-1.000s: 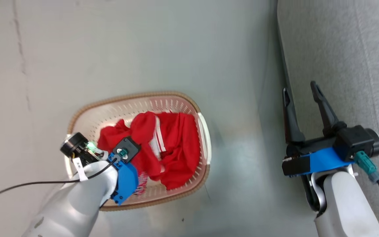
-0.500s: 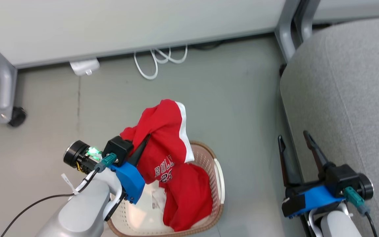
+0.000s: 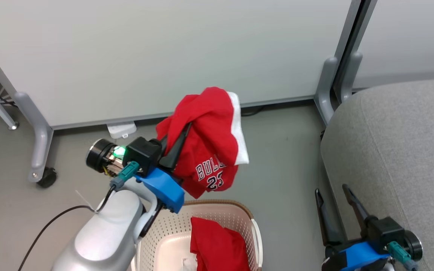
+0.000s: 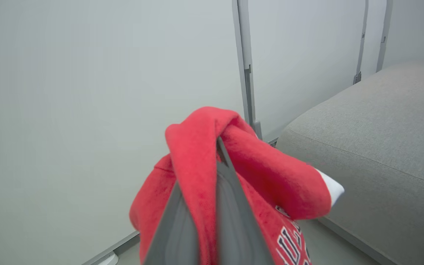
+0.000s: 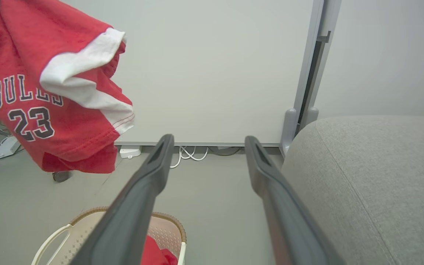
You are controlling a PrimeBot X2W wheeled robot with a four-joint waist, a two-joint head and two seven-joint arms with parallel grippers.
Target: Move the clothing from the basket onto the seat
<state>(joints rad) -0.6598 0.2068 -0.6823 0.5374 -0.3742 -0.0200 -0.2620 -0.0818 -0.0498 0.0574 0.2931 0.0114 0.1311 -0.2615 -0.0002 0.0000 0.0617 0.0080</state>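
Clothing [image 3: 211,124]: two pieces, jersey [image 5: 31,99] in left hand [image 3: 184,130], other in basket [image 3: 171,226].

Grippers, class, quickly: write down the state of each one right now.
Left gripper: jaws shut on the red jersey, held up clear of the basket.
Right gripper: jaws open, holding nothing.

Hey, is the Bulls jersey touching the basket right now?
Apart. In the right wrist view the jersey hangs in the air, and bare floor shows between its lower edge and the basket rim.
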